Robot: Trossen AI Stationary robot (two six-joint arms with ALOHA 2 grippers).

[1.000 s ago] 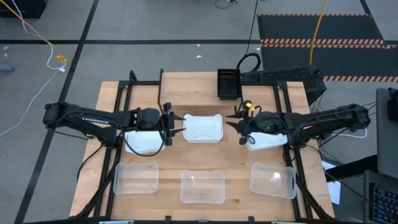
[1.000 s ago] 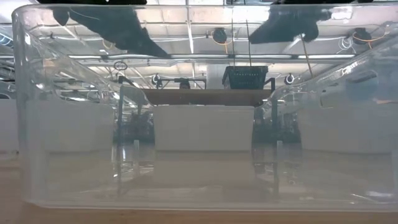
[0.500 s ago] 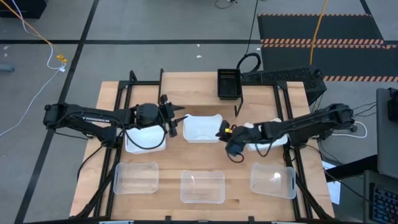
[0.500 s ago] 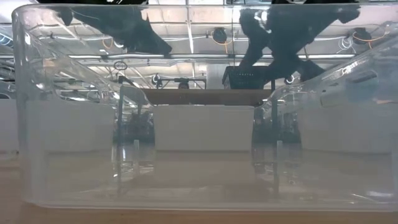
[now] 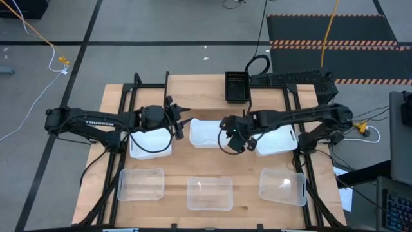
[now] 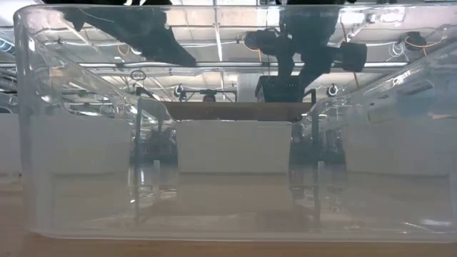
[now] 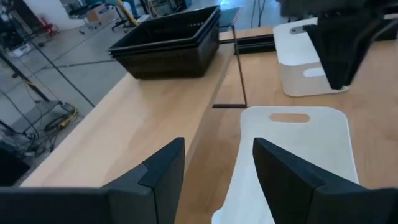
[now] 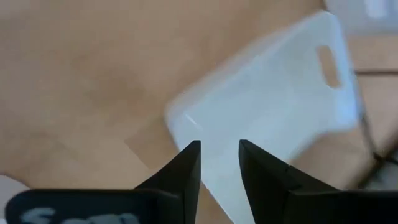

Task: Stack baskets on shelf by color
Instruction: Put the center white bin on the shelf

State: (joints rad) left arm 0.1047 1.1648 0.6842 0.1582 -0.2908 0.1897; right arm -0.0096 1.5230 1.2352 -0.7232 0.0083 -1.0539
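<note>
1. The left arm lies stretched across the counter (image 5: 206, 87) from its left edge; the left gripper (image 5: 182, 121) is released, fingers (image 7: 163, 168) parted, just beside the middle white basket (image 5: 207, 132), above the left white basket (image 5: 151, 143). It has moved a little toward the back over the last second.
2. Three clear baskets (image 5: 209, 193) sit in a row along the counter's near edge.
3. The right gripper (image 5: 226, 137) hangs over the middle white basket's right end, fingers (image 8: 186, 168) a little apart, grasping nothing. A second ago it was higher up, at the middle white basket's right edge; it has since come down, turning and moving toward the front.
4. The black baskets (image 5: 237, 86) rest stacked on the shelf (image 6: 235, 111).
</note>
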